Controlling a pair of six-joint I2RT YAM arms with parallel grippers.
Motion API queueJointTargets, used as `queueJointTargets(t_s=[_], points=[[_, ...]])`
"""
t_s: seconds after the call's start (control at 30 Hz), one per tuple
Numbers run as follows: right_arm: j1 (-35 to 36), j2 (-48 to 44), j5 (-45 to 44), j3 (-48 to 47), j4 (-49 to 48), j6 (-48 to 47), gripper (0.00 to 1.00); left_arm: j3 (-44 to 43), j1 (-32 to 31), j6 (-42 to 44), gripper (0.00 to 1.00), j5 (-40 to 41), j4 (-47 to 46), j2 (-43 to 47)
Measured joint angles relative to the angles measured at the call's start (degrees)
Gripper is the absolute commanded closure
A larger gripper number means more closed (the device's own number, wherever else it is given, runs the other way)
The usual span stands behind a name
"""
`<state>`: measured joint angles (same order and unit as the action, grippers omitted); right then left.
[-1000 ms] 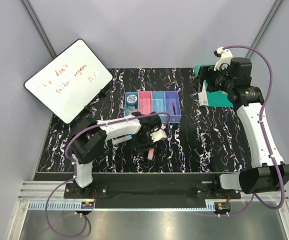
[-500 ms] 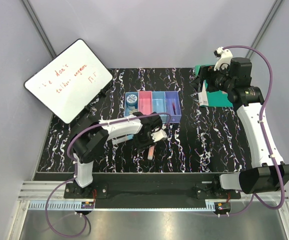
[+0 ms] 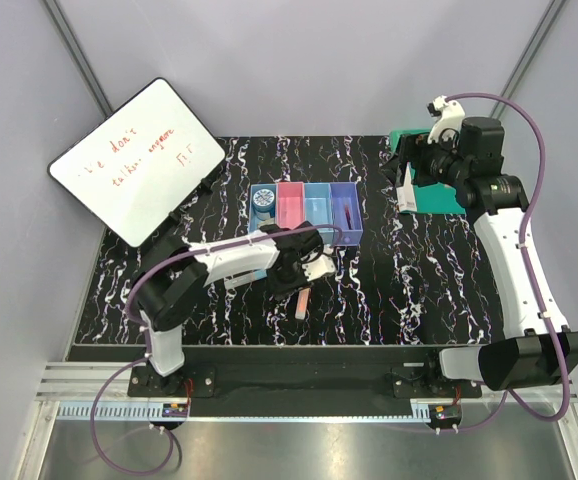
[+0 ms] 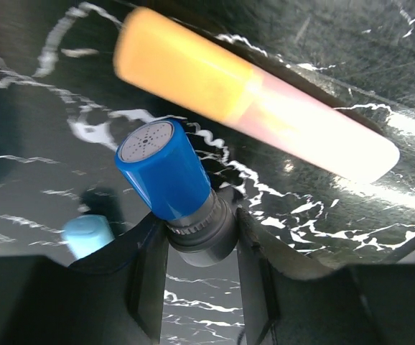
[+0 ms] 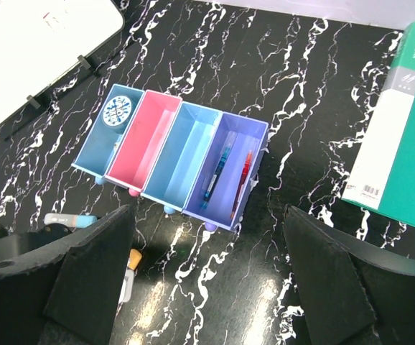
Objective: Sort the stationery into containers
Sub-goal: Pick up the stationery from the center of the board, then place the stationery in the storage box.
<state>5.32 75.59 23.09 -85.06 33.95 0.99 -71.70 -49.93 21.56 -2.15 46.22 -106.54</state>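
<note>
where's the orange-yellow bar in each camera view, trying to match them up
Top external: the orange-yellow bar lies low of centre on the table, just below the left tool.
Left wrist: it slants across the upper half, above the blue-capped stick.
Right wrist: its orange end and part of its pale body show, low on the left.
Shared landmark: the cyan-tipped marker, left of the bar in both wrist views.

Two white-and-black arms on show, purple cabling looping off both!
Left arm [image 3: 231, 255] and right arm [image 3: 514, 262]: glossy white shells, chunky black joints, black bases [image 3: 514, 360] just behind the rail [image 3: 299, 412], a purple cable [image 3: 489, 95] on each, and broad matte-black fingers [image 5: 92, 259], flat-faced.
</note>
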Motion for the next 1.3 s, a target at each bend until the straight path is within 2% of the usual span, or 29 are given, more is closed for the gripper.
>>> queueJointTargets(t_s=[0.47, 0.73, 1.0, 1.3], points=[[0.0, -0.26, 5.27, 3.17, 0.44, 0.02, 0.04, -0.24, 0.0, 4.52, 1.0, 1.53, -5.55, 14.45], [-0.09, -0.31, 17.81, 4.39, 0.83, 4.28, 0.05, 0.66, 0.0, 7.28, 1.0, 5.11, -12.48, 23.93], [-0.09, -0.22, 28.94, 7.15, -0.02, 10.01, 0.05, 0.66, -0.28, 9.6, 1.0, 7.45, -14.05, 25.07], [-0.09, 0.13, 32.72, 10.34, -1.64, 14.14, 0.05, -2.01, -2.29, 13.55, 1.0, 7.52, -16.94, 27.5]])
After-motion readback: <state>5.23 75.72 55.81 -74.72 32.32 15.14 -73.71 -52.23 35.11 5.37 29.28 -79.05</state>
